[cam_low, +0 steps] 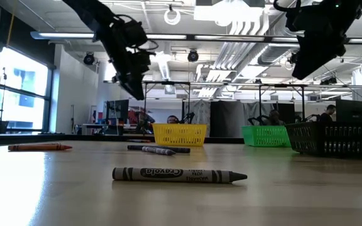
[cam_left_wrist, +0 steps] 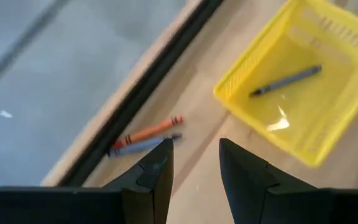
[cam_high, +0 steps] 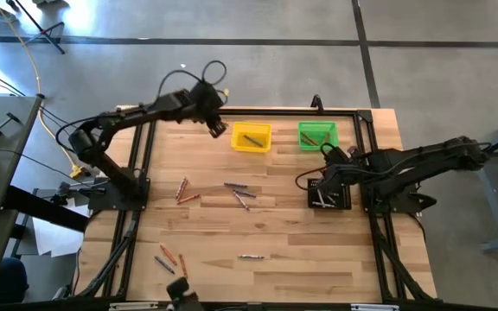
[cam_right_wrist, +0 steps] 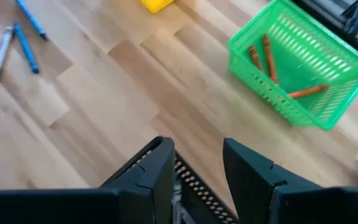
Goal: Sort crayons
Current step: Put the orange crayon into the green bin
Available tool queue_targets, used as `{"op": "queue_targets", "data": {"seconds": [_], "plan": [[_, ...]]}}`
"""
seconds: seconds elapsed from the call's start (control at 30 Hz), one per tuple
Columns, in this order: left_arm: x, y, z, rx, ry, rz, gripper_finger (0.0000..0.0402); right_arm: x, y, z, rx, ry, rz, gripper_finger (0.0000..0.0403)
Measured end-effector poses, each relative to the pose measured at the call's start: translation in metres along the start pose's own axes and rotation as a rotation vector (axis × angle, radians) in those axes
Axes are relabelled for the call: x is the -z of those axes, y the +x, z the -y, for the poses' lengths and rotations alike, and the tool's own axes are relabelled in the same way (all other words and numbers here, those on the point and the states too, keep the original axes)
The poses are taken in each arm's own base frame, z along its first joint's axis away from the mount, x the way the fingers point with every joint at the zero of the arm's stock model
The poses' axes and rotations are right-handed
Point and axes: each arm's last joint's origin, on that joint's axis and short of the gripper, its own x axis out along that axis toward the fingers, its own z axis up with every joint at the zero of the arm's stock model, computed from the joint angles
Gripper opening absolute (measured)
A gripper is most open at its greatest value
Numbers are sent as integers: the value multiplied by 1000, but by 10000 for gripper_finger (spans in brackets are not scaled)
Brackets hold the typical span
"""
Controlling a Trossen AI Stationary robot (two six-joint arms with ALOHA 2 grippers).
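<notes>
Crayons lie scattered on the wooden table: orange ones (cam_high: 184,192), grey-blue ones (cam_high: 239,192), a pale one (cam_high: 249,257) and a few near the front left (cam_high: 167,257). My left gripper (cam_high: 216,128) hangs open and empty above the table's far edge, just left of the yellow bin (cam_high: 251,137). In the left wrist view it (cam_left_wrist: 194,163) is over an orange crayon (cam_left_wrist: 149,132) and a blue crayon (cam_left_wrist: 142,146) lying side by side. The yellow bin holds a grey-blue crayon (cam_left_wrist: 288,81). My right gripper (cam_high: 327,177) hangs open and empty over the black tray (cam_high: 328,192); it also shows in its own wrist view (cam_right_wrist: 197,168).
The green bin (cam_right_wrist: 297,68) at the far right holds three orange crayons. The black tray holds pale crayons (cam_high: 322,199). A black frame rail (cam_left_wrist: 148,81) runs along the table's far edge. Bare wood lies in the table's front right.
</notes>
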Motion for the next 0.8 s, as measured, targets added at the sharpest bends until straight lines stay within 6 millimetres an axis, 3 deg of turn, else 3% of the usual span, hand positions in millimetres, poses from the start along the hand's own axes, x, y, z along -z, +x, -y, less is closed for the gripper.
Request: {"op": "queue_targets", "data": {"seconds": [0.27, 0.5, 0.8], "plan": [[2, 29, -37, 85, -94, -104, 115, -8, 6, 9, 49, -15, 3, 130], [-17, 64, -40, 104, -6, -249, 115, -11, 8, 13, 64, -19, -5, 130], [-33, 91, -43, 135, 249, -261, 115, -11, 8, 13, 63, -37, -6, 130]]}}
